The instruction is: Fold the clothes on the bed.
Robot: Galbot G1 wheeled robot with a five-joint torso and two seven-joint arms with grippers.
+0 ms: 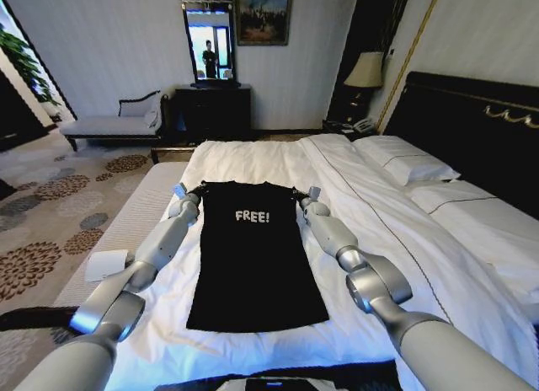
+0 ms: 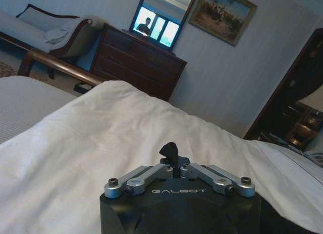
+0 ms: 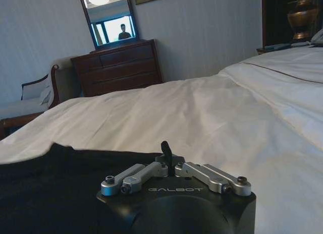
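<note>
You get soft, even daylight here: the white bed (image 1: 253, 159) reads bright without glare, and the mirror (image 1: 209, 44) above the dresser (image 1: 212, 111) reflects a bright window. The black T-shirt (image 1: 253, 256) swallows its folds. Near the head view's edges, straight lines bow. In both wrist views the room is dimmer and greyer, with the dresser slightly soft.
</note>
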